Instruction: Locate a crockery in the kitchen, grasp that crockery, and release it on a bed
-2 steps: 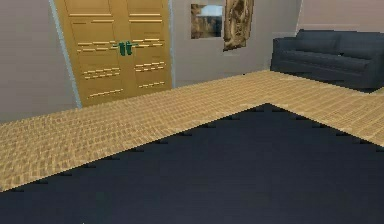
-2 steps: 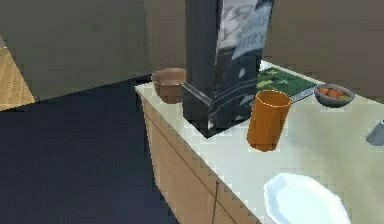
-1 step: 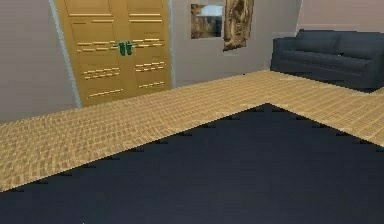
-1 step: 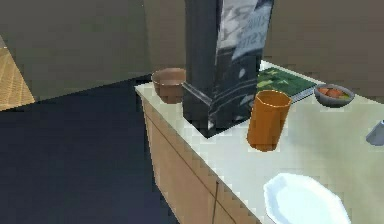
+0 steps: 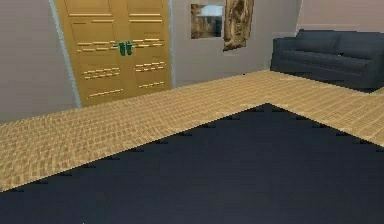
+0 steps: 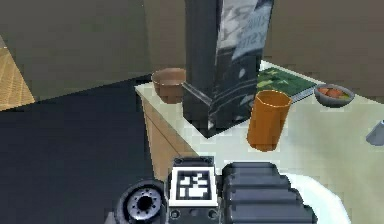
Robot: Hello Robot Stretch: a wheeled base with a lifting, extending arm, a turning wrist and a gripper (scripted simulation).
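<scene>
Dark ribbed body point(image 6: 258, 195), black-marked white square point(image 6: 193, 186)

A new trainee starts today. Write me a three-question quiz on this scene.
1. What colour are the double doors in the forward view? A blue, B yellow, C white.
2. True or false: the sofa stands on the dark rug.
3. Fill in: on the table, just right of the tall dark box in the arm side view, stands an orange ____.

Key: 1 B; 2 false, it stands on the wood floor beyond the rug; 3 cup.
</scene>
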